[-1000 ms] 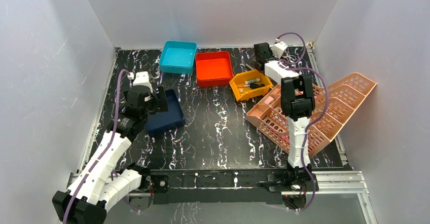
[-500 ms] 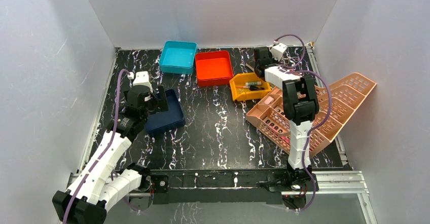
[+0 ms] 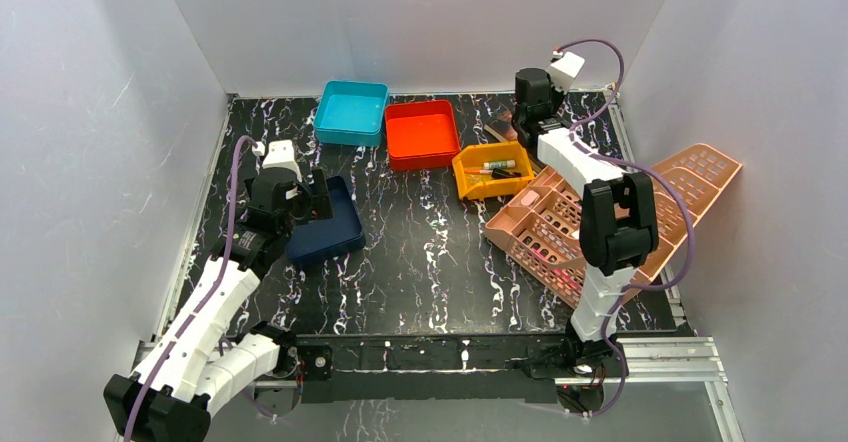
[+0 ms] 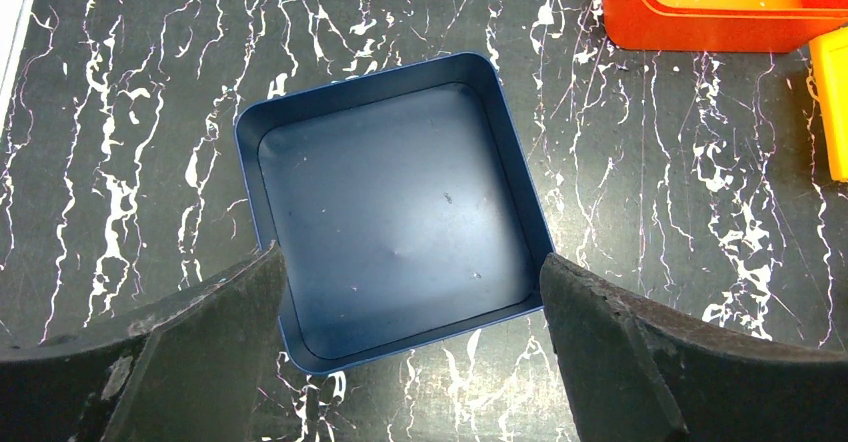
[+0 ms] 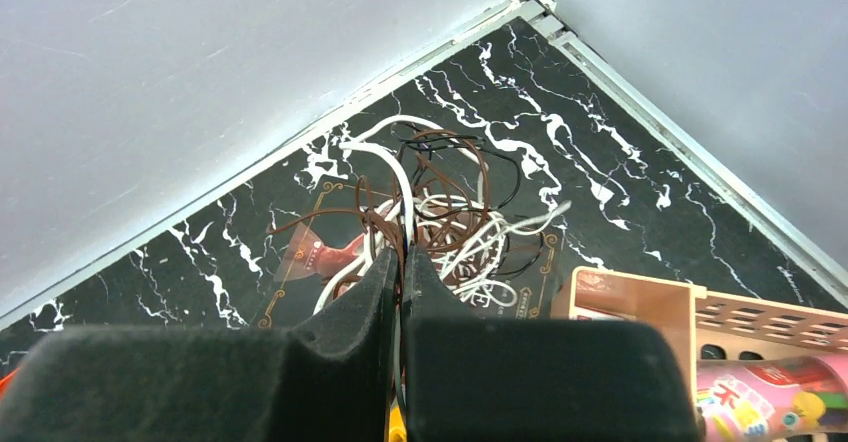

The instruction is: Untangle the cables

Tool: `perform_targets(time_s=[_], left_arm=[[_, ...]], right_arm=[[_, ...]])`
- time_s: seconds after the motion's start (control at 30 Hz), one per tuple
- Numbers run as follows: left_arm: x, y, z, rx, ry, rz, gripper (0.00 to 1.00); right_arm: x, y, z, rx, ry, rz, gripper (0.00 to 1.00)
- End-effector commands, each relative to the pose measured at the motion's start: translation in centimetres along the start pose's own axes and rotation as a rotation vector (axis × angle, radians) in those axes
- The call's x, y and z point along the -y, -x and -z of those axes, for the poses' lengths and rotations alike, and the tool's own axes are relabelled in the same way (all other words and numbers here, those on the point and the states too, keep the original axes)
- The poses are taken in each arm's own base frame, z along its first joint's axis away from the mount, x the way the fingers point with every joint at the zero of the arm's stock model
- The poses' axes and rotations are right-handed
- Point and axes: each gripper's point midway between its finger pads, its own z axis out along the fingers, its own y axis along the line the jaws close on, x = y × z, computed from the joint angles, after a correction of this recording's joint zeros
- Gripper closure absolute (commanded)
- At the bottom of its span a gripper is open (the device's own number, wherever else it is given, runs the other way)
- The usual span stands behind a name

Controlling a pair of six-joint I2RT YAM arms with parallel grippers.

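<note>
The cables [image 5: 455,207] hang as a tangled bundle of thin white, brown and black loops from my right gripper, off the table. My right gripper [image 5: 403,255] is shut on them, with white and dark strands pinched between the two black pads. In the top view the right gripper [image 3: 527,122] points nearly level and hides most of the bundle. My left gripper [image 4: 410,262] hangs open above the near edge of an empty navy tray [image 4: 390,212], nothing between its fingers. It sits at the left of the table [image 3: 305,202].
A dark printed packet [image 5: 300,262] lies under the cables. Back row: a teal tray [image 3: 352,112], a red tray [image 3: 421,133], a yellow bin [image 3: 495,170] with small items. A pink basket [image 3: 670,197] leans on the right wall. Walls meet close behind the bundle.
My right arm rose near the back right corner and its jaws closed on the cables. The left arm has not moved.
</note>
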Motion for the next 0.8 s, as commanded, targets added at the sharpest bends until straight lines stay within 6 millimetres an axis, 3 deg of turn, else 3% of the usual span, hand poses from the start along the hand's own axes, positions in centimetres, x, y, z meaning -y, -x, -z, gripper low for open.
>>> perform_targets(time_s=[0.0, 0.23, 0.3, 0.6, 0.77], left_arm=[[0.0, 0.3, 0.1, 0.011, -0.006, -0.004, 0.02], [0.0, 0.2, 0.0, 0.007, -0.006, -0.006, 0.02], [0.0, 0.2, 0.0, 0.006, -0.006, -0.007, 0.02], [-0.1, 0.3, 0.1, 0.014, -0.002, -0.004, 0.01], [-0.1, 0.4, 0.1, 0.013, -0.002, -0.004, 0.02]], right_arm=[[-1.1, 3.7, 2.1, 0.072, 0.069, -0.011, 1.0], [-4.0, 8.2, 6.5, 0.159, 0.196, 0.047, 1.0], [-5.1, 9.8, 8.5, 0.186, 0.238, 0.061, 1.0], [-9.3, 13.5, 18.2, 0.26, 0.436, 0.082, 1.0], [-11.0, 14.2, 23.5, 0.244, 0.584, 0.104, 1.0]])
